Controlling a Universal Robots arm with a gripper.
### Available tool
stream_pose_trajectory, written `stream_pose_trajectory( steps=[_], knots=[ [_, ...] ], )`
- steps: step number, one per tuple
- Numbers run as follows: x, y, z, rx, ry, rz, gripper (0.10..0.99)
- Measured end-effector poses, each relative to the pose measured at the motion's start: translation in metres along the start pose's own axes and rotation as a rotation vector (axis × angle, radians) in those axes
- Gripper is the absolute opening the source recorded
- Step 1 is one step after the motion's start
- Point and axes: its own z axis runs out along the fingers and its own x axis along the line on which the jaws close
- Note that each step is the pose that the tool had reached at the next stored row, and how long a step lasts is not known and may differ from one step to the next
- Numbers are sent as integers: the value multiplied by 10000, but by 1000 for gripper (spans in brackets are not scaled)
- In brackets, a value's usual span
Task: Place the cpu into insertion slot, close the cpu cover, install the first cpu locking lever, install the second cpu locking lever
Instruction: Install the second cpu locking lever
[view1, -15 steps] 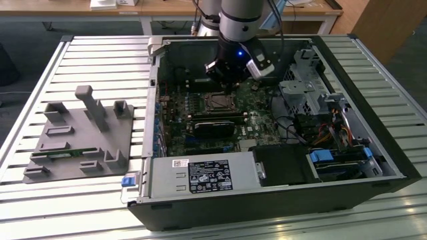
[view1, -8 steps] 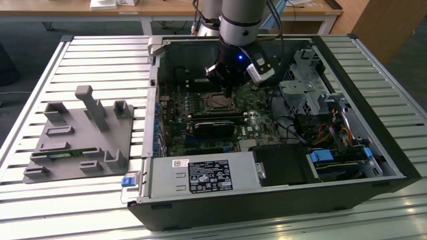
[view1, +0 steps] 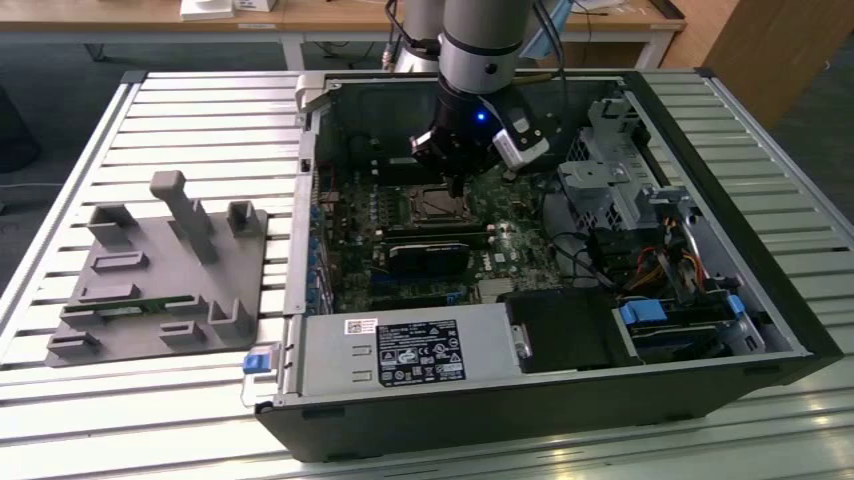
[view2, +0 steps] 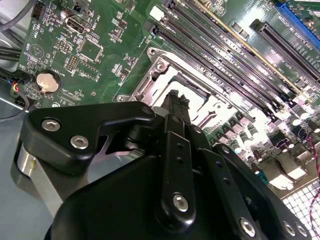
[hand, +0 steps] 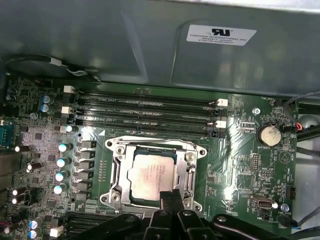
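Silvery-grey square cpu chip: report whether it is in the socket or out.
In: in the first wrist view the pale silvery-grey square cpu chip lies flat within the silver-rimmed square insertion slot.

The cpu lies pale and square in the insertion slot, and the cpu cover rests flat around it as a silver frame. My pincer hangs at the socket's near edge, black tips drawn together and overlapping the chip's border. Past the socket run 4 long black memory slots on the green motherboard. A round coin battery sits to 1 side, a row of capacitors to the other. Beyond stands the grey case wall with a white label.
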Motion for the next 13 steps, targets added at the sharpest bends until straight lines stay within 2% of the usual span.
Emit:
stream_pose_trajectory(
  steps=[13],
  knots=[
    [1, -22, -2, 83, 6, 0, 106]
  ],
)
